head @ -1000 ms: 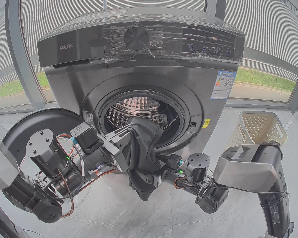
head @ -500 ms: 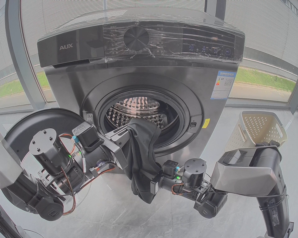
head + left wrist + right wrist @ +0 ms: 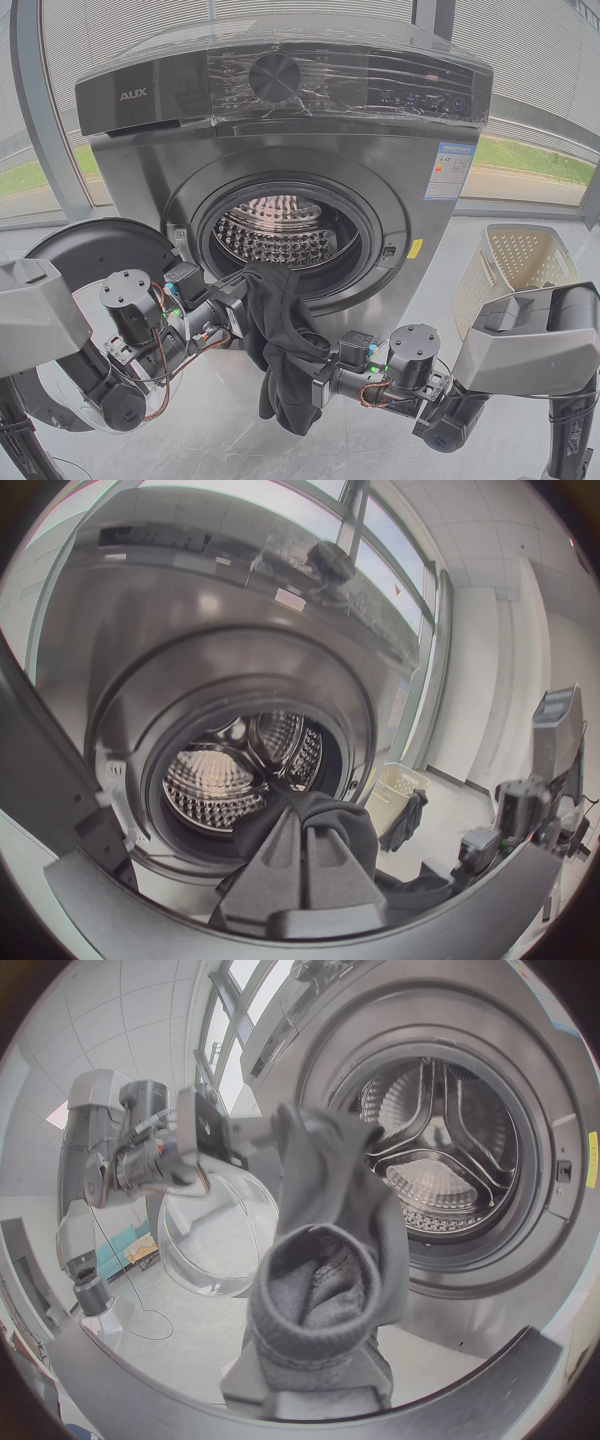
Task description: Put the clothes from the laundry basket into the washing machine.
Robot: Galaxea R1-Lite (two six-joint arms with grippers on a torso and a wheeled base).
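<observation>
Black cloth [image 3: 281, 331], soft, light and limp. It sags and could snag on the drum's [image 3: 284, 234] lip, so I'd grip bunched folds, not edges. It hangs just outside the drum mouth. Left gripper [image 3: 241, 281] jaws are clenched on its top fold. Right gripper [image 3: 310, 369] jaws are clenched on a lower loop, with the tail dangling beneath.

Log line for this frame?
left gripper: shut on black garment | right gripper: shut on black garment | garment: hanging outside drum | door: open | load: not yet in
</observation>
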